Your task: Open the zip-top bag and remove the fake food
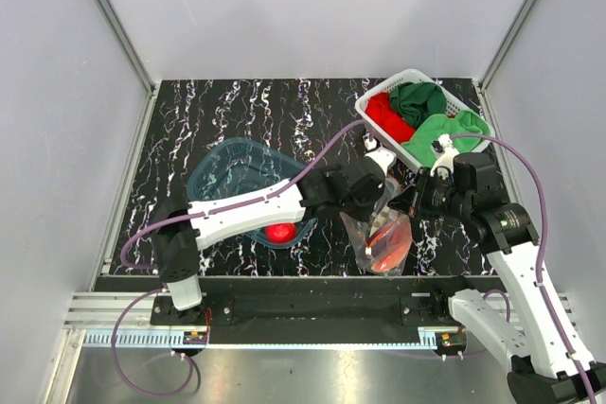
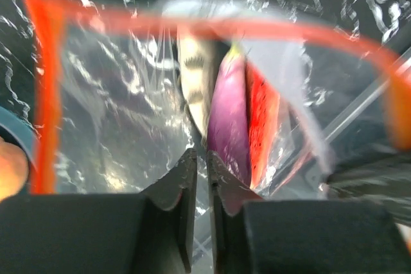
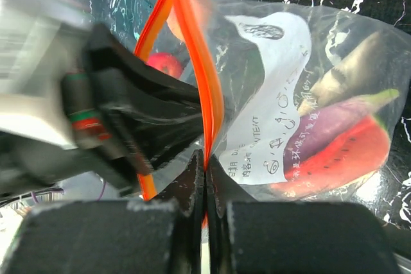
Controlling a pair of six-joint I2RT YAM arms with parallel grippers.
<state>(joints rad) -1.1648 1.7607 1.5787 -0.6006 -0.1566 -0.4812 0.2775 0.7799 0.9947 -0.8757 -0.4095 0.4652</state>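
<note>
The zip-top bag (image 1: 386, 241) hangs between the two arms, its belly sagging below the grippers with the fake food (image 3: 340, 155) (a purple eggplant and a red watermelon wedge, as far as the crinkled plastic lets one tell) lying at the bottom. The right gripper (image 3: 204, 162) is clamped on the orange zip strip (image 3: 210, 94). The left gripper (image 2: 200, 160) is reaching into the bag's mouth, its fingers slightly open. The strip runs straight up from the right fingers and splits in two above them, so the mouth looks partly parted. Widening it likely means drawing the grippers apart across that strip, the left one toward the blue tub (image 1: 227, 160), where a red fruit (image 1: 279, 232) lies
</note>
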